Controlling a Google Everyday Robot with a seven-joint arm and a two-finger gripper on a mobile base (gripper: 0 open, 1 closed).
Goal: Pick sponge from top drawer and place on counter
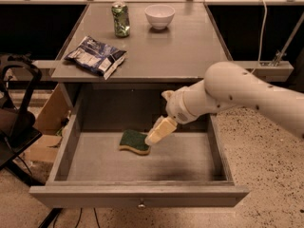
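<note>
Cream gripper being held low in open grey wooden top drawer; green-faced yellow wavy sponge lying just left of gripper, long axis running toward it; gripper open, holding nothing.

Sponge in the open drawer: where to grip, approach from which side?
Probably angled down from the right, pinching the sponge across its narrower width at the yellow foam edges: it lies flat, green face up, on the top drawer floor, away from the walls. The end effector is over one end of it.

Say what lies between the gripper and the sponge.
No gap shows: in the camera view the gripper, down in the top drawer, overlaps the right edge of the sponge.
</note>
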